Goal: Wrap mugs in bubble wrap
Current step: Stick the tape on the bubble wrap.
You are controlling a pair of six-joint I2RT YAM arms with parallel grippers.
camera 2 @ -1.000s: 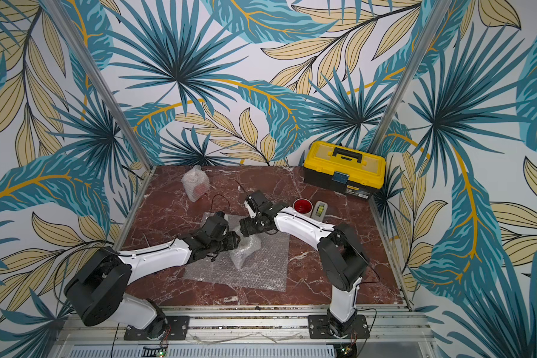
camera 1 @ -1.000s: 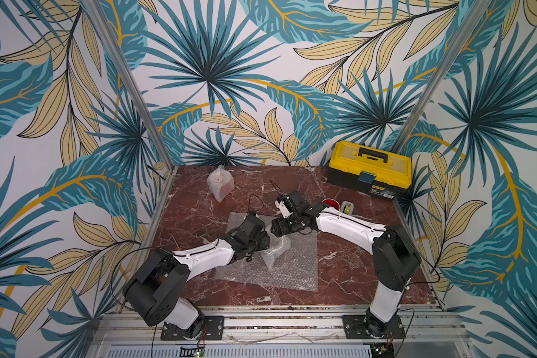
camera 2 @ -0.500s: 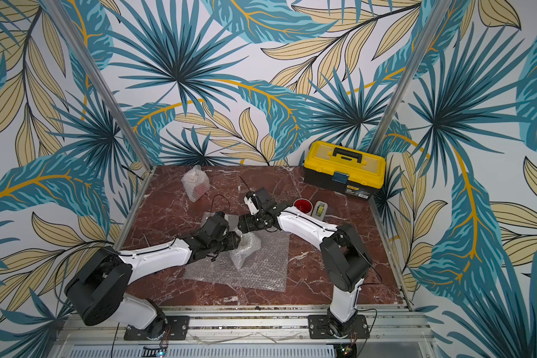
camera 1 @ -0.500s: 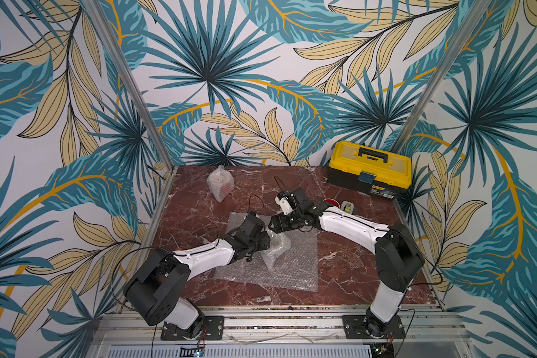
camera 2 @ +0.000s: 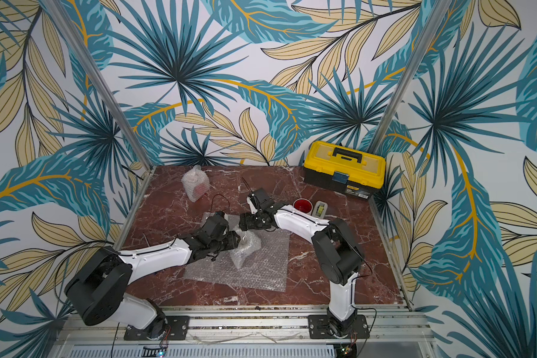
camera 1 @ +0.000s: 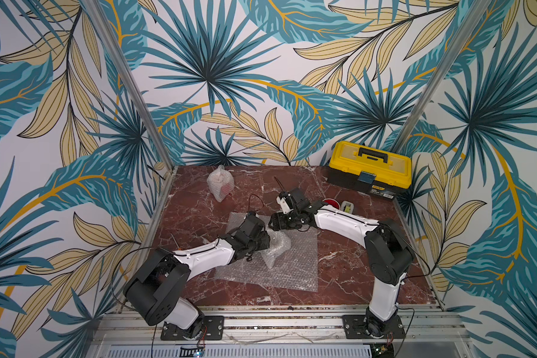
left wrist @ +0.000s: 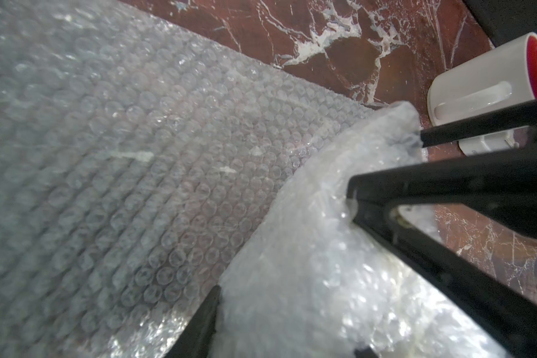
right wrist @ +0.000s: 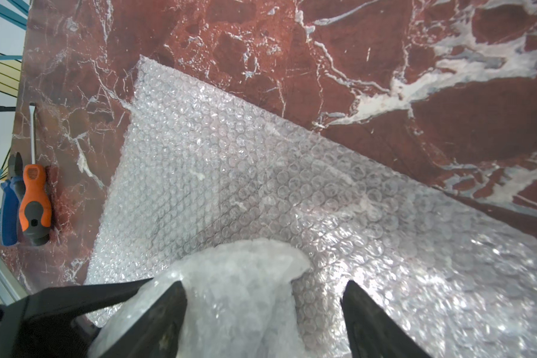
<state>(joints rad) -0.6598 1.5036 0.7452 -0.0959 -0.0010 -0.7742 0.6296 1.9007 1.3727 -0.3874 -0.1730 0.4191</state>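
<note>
We see the left gripper (left wrist: 282,238) clamped across the half-wrapped bundle (camera 1: 276,248), which sits on the flat bubble wrap sheet (camera 1: 295,266) near the middle of the marble surface (camera 1: 354,279). The right gripper (right wrist: 264,288) hangs at the bundle's far side, jaws apart astride its top flap and not closed on it. We cannot make out the mug inside. A wrapped bundle (camera 1: 220,186) showing red stands towards the far left corner. The white mug (camera 2: 302,205) with red inside waits beside the tape dispenser (camera 2: 320,208) nearer the right edge. We judge the bubble wrap light, soft and springy, apt to unfold once freed, and the ceramic fragile, so we would pinch a loose flap, with the clamp on the firm body
</note>
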